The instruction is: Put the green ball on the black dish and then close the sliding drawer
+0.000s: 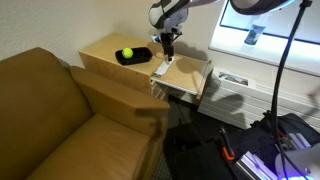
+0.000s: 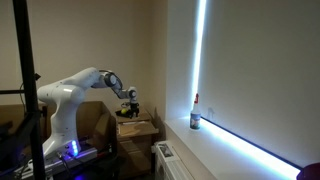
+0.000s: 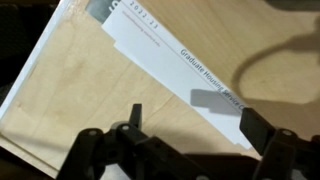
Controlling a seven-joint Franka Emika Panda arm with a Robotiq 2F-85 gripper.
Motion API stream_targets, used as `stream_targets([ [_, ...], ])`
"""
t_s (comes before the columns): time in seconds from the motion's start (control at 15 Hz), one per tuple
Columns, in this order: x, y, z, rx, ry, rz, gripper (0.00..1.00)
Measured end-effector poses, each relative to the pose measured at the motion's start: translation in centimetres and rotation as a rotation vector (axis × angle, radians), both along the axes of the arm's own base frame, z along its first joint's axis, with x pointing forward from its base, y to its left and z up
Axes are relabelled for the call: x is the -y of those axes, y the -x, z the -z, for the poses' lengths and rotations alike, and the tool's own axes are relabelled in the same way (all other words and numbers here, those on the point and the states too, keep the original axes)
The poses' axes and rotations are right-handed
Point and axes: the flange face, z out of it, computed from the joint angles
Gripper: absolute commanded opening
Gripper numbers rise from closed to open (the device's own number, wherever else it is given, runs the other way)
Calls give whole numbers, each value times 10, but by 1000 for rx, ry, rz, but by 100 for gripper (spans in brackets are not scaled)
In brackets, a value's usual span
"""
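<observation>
Wrist view shows the jaws spread, empty, above a booklet (image 3: 180, 60) in the open drawer (image 3: 70, 100). In an exterior view the green ball (image 1: 127, 53) sits on the black dish (image 1: 143, 56). The drawer looks rigid and light, best pushed on its flat front.

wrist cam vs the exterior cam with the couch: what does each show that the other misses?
Wrist only: printed text on the white booklet lying in the drawer. Exterior only: the green ball sitting on the black dish on the cabinet top, plus the couch. Both: the open drawer, the booklet, and the gripper above it.
</observation>
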Motion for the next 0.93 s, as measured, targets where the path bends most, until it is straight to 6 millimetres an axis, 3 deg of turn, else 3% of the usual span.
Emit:
stream_targets([
  [0.27,39,-3,23,-122,-70,152,100],
  [0.4,54,-9,23,-109,-106,199,100],
  [0.73,47,-8,25,-111,-105,188,100],
  [0.93,44,-24,10,29,-116,168,100],
])
